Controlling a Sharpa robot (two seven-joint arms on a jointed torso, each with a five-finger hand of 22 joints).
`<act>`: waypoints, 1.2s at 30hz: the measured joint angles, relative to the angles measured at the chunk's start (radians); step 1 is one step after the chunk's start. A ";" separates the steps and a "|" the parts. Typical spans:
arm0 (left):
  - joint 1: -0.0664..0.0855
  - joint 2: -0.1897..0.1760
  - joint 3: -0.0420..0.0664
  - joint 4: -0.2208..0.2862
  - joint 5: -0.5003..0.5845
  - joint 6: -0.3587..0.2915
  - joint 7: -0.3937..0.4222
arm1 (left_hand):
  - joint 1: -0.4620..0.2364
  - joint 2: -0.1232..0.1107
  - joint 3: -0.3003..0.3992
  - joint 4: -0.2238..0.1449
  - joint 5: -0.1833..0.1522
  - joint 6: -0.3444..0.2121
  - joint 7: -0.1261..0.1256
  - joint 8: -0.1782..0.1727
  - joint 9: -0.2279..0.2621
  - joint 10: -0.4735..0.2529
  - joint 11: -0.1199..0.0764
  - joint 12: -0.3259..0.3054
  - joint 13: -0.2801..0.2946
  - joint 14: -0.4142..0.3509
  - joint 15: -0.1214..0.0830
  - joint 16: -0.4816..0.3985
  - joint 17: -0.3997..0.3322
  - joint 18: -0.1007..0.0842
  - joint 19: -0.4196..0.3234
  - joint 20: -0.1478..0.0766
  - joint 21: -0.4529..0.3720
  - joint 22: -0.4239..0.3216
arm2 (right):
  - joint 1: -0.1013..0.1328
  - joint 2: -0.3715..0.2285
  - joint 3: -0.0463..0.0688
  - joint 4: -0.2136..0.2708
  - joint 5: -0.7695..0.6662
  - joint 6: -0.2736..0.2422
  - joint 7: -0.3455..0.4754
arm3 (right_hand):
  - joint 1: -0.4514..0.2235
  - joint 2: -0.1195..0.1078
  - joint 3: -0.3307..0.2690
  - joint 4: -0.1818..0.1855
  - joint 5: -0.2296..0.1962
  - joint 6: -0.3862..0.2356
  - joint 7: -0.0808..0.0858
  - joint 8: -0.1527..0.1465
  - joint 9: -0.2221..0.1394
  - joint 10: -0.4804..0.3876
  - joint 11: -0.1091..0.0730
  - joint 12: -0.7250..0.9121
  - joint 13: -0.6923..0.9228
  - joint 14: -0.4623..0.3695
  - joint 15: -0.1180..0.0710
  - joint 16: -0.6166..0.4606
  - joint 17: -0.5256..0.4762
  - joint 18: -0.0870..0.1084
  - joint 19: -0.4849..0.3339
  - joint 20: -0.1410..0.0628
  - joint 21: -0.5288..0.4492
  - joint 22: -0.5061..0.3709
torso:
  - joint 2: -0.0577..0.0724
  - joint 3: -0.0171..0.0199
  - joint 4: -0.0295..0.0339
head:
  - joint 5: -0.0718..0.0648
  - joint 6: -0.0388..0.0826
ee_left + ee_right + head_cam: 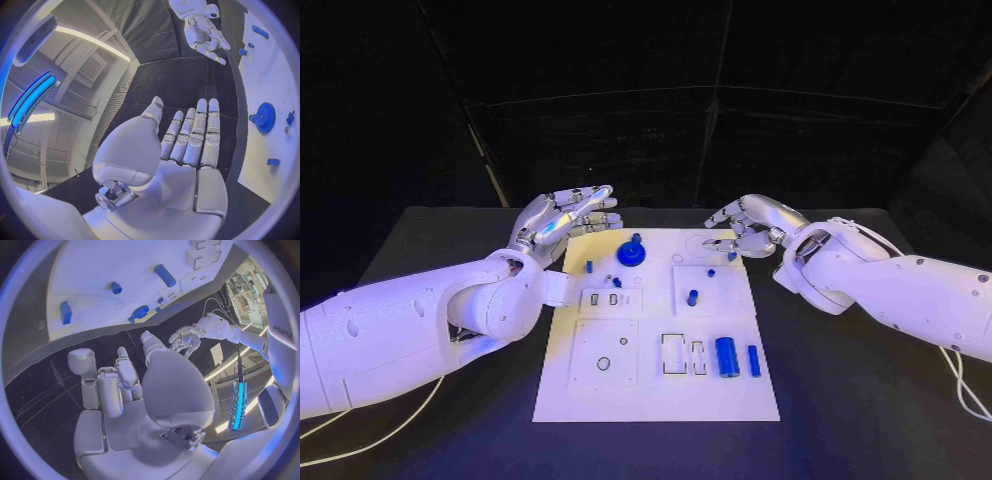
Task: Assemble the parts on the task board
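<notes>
The white task board (653, 400) lies in the middle of the black table. A blue gear (632, 252) stands near its far edge, with small blue pegs (692, 296) around it. A thick blue cylinder (727, 357) and a thin blue bar (753, 360) lie at the near right. My left hand (567, 220) hovers over the board's far left corner, fingers straight and apart, holding nothing. My right hand (750, 228) hangs over the far right corner, fingers loosely bent, also holding nothing. The left wrist view shows the flat left hand (187, 145) beside the gear (265, 117).
White rectangular blocks (604, 298) and slots (674, 352) sit on the board's middle and near part. Black table (877, 400) surrounds the board on all sides. The right wrist view shows the board (106, 260) with the gear (140, 312) beyond my right hand (131, 385).
</notes>
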 measured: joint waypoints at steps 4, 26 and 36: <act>0.000 0.005 0.000 -0.004 0.000 0.004 -0.001 | 0.010 0.006 0.016 -0.018 0.004 0.040 0.015 0.005 0.004 0.027 -0.008 0.011 0.001 0.005 -0.005 0.000 0.000 0.000 0.004 0.003 0.000 -0.002 | 0.000 -0.048 0.000 0.002 0.073 0.013 0.049 | 0.054 -0.001 -0.002 -0.041 -0.008 0.000 0.000 0.000 0.000 0.000 0.000 0.000 -0.002 0.000 0.000 0.000 0.000 0.000 0.000 0.000 0.000 0.000 | -0.002 0.0038 -0.0041 | -0.015 0.004; 0.000 0.018 0.000 -0.023 0.000 0.023 -0.006 | 0.010 0.006 0.020 -0.022 0.004 0.046 0.015 0.005 0.003 0.033 -0.009 0.012 0.001 0.005 -0.005 0.000 0.000 0.000 0.006 0.001 0.000 -0.002 | -0.005 0.004 0.000 -0.198 0.149 0.110 0.132 | 0.153 0.006 0.012 -0.138 -0.008 -0.016 0.006 -0.005 -0.003 -0.011 0.004 -0.016 -0.017 0.000 0.000 0.000 0.000 0.000 -0.003 -0.003 -0.004 -0.009 | -0.002 0.0067 -0.0042 | -0.051 0.003; -0.001 0.022 0.000 -0.027 0.000 0.025 -0.007 | 0.010 0.006 0.020 -0.022 0.004 0.046 0.015 0.005 0.003 0.033 -0.009 0.012 0.001 0.005 -0.005 0.000 0.000 0.000 0.006 0.001 0.000 -0.002 | -0.016 0.034 0.000 -0.233 0.138 0.150 0.124 | 0.159 0.012 0.020 -0.148 -0.011 -0.018 0.004 -0.005 -0.003 -0.014 0.000 -0.021 -0.019 0.000 0.000 0.000 0.000 0.000 -0.003 -0.003 -0.004 -0.010 | -0.002 0.0059 -0.0037 | -0.051 0.000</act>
